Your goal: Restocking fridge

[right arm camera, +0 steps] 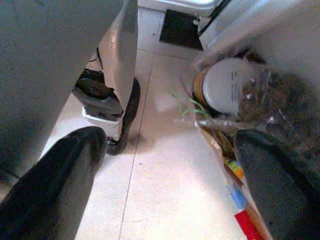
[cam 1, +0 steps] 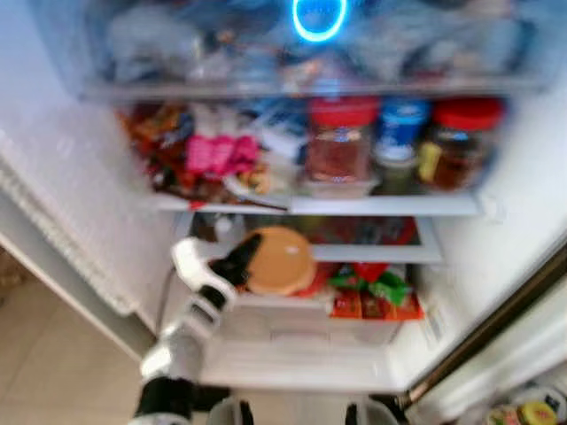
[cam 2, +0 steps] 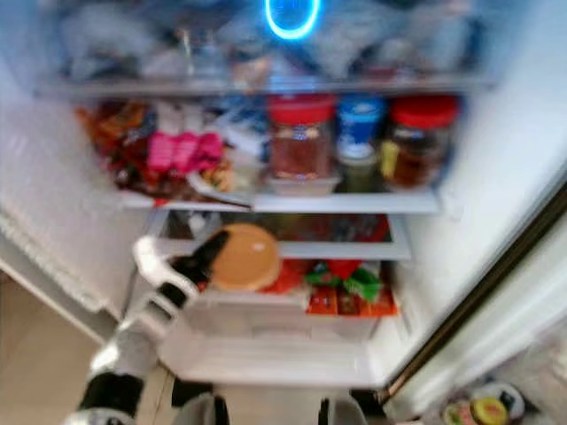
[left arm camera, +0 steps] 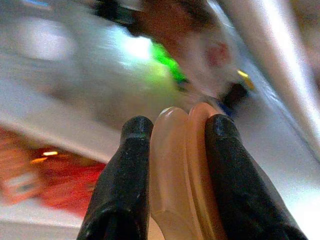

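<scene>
left gripper (cam 1: 241, 259) at frame centre pinches a tan lid (cam 1: 279, 260) inside the fridge (cam 1: 354, 205); right gripper (right arm camera: 165, 175) spread open over the floor (right arm camera: 160, 195).

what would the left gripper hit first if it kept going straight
Probably the bagged things on the shelf above the red packets: the left gripper, shut on a tan round container, points that way. Blur leaves depth uncertain.

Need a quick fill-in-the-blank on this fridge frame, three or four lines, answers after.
1. The left gripper holds a flat round tan container between its ____.
2. The two big jars on the fridge shelf have ____ lids.
3. The jar between them has a ____ lid.
4. The right gripper hangs over the floor with its fingers ____.

Answers: fingers; red; blue; open
</scene>
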{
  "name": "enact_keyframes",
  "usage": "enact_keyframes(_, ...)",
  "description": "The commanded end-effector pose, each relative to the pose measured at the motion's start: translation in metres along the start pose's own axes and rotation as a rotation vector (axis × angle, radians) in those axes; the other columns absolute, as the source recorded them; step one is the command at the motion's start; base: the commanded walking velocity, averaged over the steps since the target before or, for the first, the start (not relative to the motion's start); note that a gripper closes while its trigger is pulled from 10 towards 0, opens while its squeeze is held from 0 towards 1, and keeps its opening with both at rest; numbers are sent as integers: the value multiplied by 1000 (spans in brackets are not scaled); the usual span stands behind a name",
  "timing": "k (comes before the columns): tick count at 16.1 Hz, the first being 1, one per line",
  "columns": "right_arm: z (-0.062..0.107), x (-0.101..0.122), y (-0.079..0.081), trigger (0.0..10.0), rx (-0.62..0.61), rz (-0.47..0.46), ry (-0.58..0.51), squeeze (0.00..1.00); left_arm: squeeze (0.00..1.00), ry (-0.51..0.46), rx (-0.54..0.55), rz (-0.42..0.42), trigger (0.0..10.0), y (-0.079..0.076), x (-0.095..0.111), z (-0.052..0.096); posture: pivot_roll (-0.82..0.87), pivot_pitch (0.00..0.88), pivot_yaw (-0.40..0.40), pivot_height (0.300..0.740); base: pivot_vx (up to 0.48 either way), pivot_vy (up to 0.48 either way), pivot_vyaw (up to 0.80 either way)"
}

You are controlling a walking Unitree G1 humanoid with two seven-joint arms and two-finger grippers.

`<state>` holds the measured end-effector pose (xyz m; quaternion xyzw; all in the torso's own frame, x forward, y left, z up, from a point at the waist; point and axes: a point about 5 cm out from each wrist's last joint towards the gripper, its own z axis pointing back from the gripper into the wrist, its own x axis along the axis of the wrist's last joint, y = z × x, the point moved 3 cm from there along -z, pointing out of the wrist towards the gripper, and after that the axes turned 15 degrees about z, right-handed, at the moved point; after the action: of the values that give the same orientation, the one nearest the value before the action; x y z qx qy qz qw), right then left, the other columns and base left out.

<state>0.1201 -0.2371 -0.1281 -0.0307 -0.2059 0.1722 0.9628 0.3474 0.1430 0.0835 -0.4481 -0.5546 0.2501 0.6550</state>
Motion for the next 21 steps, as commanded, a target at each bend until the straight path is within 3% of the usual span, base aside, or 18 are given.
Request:
enact_keyframes(1,-2,1,11,10000,35,-3,-6,0,0,-17,-21,26,10000,-6,2,-7,-37,73,53,632,270,0,0)
enact_keyframes(7,-1,-3,11,10000,39,-3,-1,0,0,-134,71,117,10000,11,25,-20,-64,90,41,632,131,0,0)
enact_keyframes(9,0,-4,10,10000,39,0,2,0,0,-182,110,182,10000,17,30,-22,-73,97,36,632,0,0,0)
enact_keyframes(13,1,-7,9,10000,39,10,10,0,0,-180,111,280,10000,17,25,-31,-107,121,20,632,0,0,0)
enact_keyframes(17,2,-11,7,10000,36,20,14,0,0,-124,131,179,10000,12,13,-39,-151,149,7,632,0,0,0)
enact_keyframes(21,3,-14,8,10000,36,26,13,0,0,-97,138,60,10000,-4,7,-53,-206,189,11,632,0,0,0)
